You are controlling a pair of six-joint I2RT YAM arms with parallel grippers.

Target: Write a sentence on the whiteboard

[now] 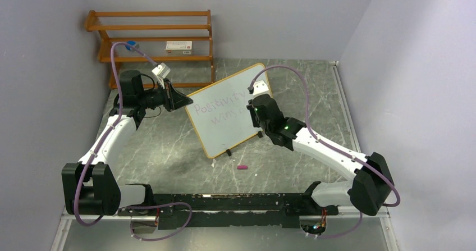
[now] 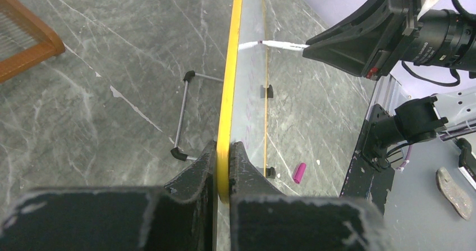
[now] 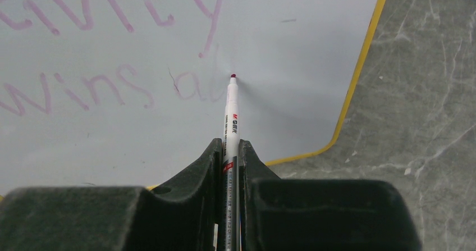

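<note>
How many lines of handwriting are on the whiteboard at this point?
2. The upper line runs across the top of the whiteboard; the lower line sits beneath it, ending by the marker tip. The right arm hides part in the overhead view.

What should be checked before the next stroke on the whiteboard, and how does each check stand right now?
1. Left fingers clamped on the whiteboard's yellow edge: ok.
2. Right fingers shut on the marker, held straight: ok.
3. Marker tip on the board, just past the writing: ok, it seems to meet its reflection in the left wrist view.
4. Blank board beyond the tip for more letters: ok.
5. Both feet flat on the table: cannot tell.
6. Cap lying clear of the board: ok.
</note>
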